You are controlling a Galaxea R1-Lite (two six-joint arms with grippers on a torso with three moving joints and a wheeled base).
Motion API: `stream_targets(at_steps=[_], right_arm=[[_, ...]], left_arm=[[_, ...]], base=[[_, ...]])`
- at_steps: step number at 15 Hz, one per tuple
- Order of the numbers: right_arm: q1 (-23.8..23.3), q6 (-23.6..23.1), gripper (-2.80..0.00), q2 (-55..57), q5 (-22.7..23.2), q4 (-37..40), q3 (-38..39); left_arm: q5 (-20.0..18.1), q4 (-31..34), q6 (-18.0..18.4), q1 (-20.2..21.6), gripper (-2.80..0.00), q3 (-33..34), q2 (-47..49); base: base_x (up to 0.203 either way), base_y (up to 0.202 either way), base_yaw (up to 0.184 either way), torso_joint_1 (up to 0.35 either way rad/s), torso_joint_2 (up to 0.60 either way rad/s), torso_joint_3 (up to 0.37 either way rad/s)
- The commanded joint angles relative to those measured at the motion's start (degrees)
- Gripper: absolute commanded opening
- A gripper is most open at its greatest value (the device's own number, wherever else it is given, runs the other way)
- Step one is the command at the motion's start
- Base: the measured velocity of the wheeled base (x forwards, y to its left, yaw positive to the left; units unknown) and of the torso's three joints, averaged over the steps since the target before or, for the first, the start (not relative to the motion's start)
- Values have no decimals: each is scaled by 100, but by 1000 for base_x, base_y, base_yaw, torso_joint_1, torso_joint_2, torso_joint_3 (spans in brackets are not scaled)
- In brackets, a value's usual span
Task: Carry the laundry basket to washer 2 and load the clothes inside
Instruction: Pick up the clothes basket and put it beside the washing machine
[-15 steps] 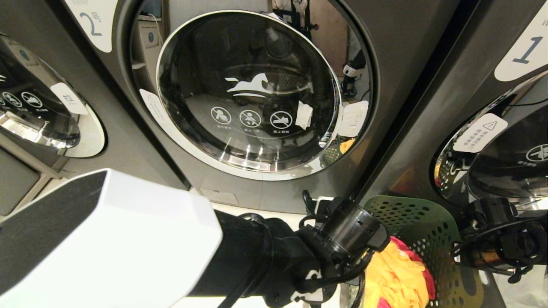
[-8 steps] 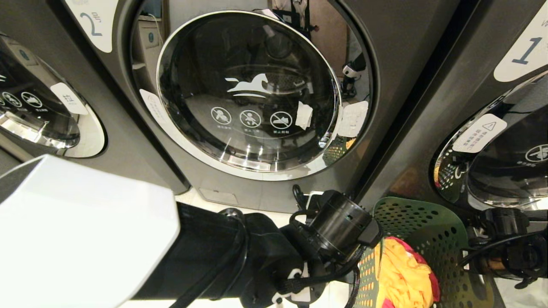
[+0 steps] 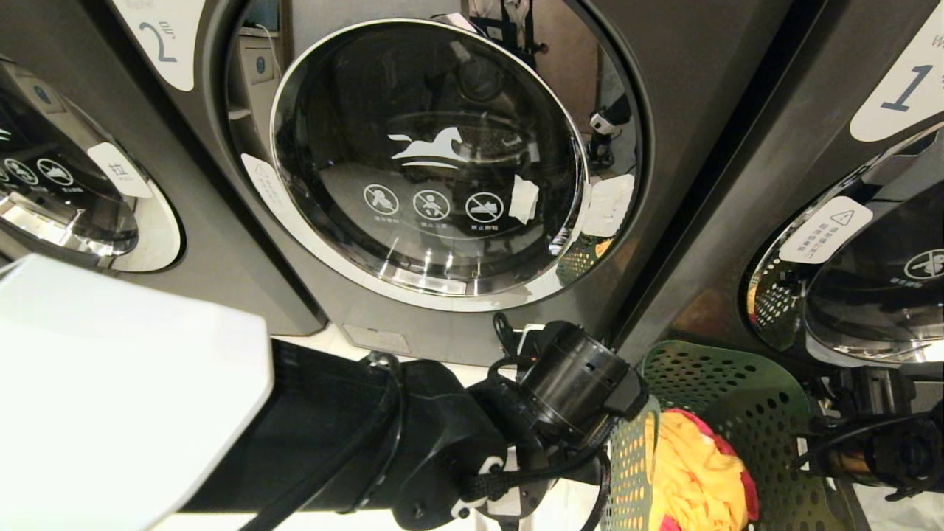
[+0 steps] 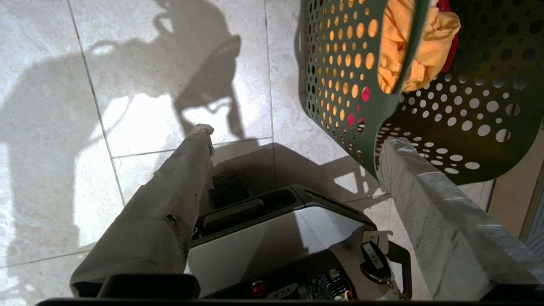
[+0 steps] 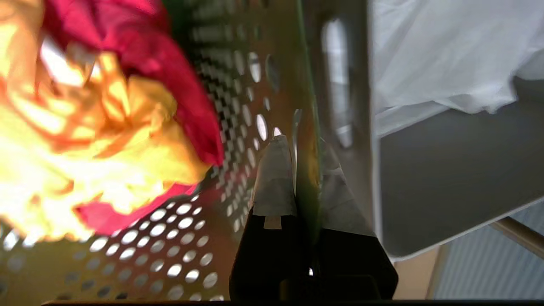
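The dark green laundry basket (image 3: 726, 402) hangs tilted at the lower right, in front of the panel between the two machines. Yellow and pink-red clothes (image 3: 693, 472) lie in it. My right gripper (image 5: 302, 146) is shut on the basket's perforated wall (image 5: 238, 106), one finger on each side. My left gripper (image 4: 297, 140) is open above the floor. One taped finger (image 4: 397, 155) lies close to the basket's rim (image 4: 397, 91), and nothing is between the fingers. Washer 2 (image 3: 158, 37) stands ahead, and its round glass door (image 3: 428, 155) is closed.
Washer 1 (image 3: 907, 88) stands to the right and a third machine (image 3: 66, 199) to the left. A grey bin (image 5: 446, 178) with white bag material (image 5: 446, 55) sits beside the basket. My own base (image 4: 276, 238) is under the left gripper on the pale tiled floor (image 4: 140, 85).
My left arm has drawn back to the left. The basket and the right gripper holding it have sunk slightly and shifted right. The washer door stays closed.
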Motion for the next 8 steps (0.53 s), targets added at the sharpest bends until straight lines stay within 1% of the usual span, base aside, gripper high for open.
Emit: stream_targets(at_steps=[1, 5, 6, 8], right_arm=[[8, -34, -280, -304, 188, 1, 303], [9, -136, -280, -870, 153, 118, 642], [9, -142, 0, -865, 149, 136, 698], [9, -128, 0, -771, 149, 120, 676]], left_arm=[[15, -6, -19, 26, 0, 180, -157], [15, -33, -27, 62, 0, 341, -271], [15, -33, -27, 87, 0, 350, -271], [24, -41, -27, 106, 0, 420, -272]], base=[[0, 0, 0, 0, 0, 0], [0, 0, 0, 0, 0, 0], [0, 0, 0, 0, 0, 0], [0, 0, 0, 0, 0, 0]])
